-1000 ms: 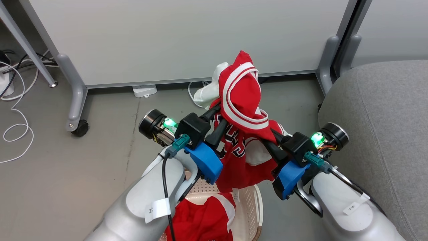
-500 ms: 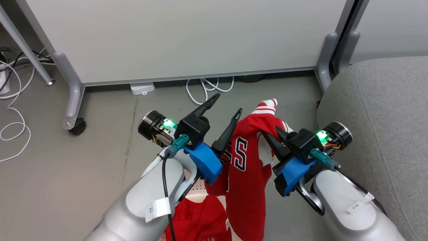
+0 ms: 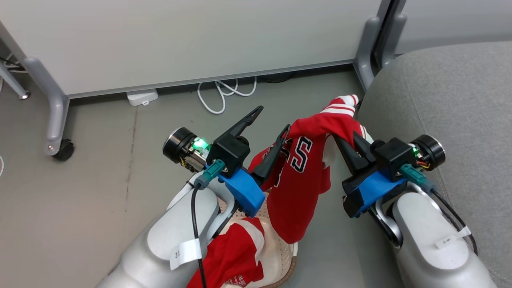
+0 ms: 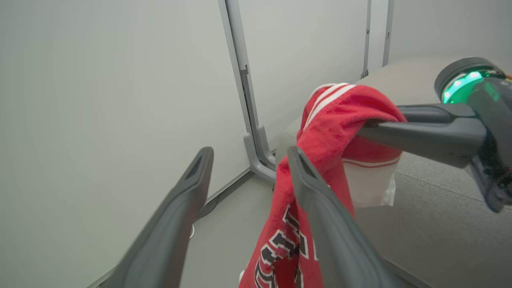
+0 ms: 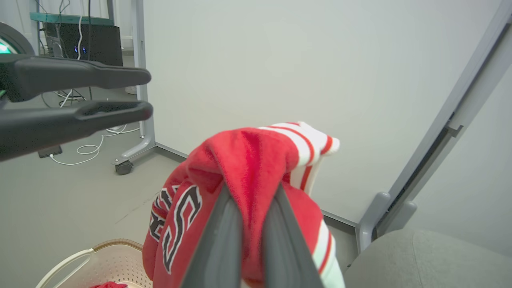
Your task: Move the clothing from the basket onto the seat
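The right gripper (image 3: pixel 347 141), fingers pinched shut, holds a red jersey (image 3: pixel 298 188) at frame centre, just beside the seat (image 3: pixel 440 100) at right. A second red garment (image 3: pixel 230 256) lies in the basket (image 3: pixel 281 245) at bottom, so nothing is delivered yet. The left gripper (image 3: pixel 274 119), gripping the jersey a second ago, now gapes empty.

our left gripper (image 3: pixel 271 120): fingers spread wide | our right gripper (image 3: pixel 345 145): clamped on red jersey (image 3: pixel 297 188) | both wrists raised

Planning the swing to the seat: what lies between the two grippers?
In the head view, the red garment, pinched in the right gripper, hangs between it and the open left gripper.
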{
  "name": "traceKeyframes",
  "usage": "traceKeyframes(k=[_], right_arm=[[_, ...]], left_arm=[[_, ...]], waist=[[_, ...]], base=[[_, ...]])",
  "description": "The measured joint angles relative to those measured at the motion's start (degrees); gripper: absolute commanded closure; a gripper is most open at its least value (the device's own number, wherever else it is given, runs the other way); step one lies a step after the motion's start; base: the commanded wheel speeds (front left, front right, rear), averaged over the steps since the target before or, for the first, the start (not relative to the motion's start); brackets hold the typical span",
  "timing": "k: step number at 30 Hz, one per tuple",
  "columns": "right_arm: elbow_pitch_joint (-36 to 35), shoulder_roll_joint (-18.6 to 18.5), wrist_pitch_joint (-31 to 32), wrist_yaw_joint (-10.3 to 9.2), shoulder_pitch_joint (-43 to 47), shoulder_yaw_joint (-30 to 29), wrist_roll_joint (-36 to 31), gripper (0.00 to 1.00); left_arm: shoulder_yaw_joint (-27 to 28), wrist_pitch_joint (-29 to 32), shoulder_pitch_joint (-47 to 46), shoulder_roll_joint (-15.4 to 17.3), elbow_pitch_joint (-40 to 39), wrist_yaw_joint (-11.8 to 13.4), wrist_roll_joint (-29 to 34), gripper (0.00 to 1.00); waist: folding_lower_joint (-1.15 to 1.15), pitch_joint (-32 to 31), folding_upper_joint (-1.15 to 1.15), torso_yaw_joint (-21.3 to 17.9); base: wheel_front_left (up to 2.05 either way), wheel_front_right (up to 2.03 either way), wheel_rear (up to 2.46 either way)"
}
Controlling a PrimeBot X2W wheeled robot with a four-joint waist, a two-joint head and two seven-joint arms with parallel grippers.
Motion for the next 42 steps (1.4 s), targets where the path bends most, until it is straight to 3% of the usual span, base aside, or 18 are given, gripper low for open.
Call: traceKeyframes(k=[26,42], right_arm=[[-11.87,0.07,0.01,0.00,9.55,-21.09,-1.62,1.00],[-13.47,1.64,0.02,0.00,11.32,-24.52,-1.87,1.00]], left_arm=[[-3.77,-0.04,0.66,-0.45,-3.70,-1.38,3.08,0.00],[-4.25,-0.05,0.21,-0.41,-3.22,-1.82,3.10,0.00]], waist=[[0.00,6.31,0.00,-13.70],[0.00,7.27,0.00,-15.46]], base=[[0.00,0.00,0.00],[0.00,0.00,0.00]])
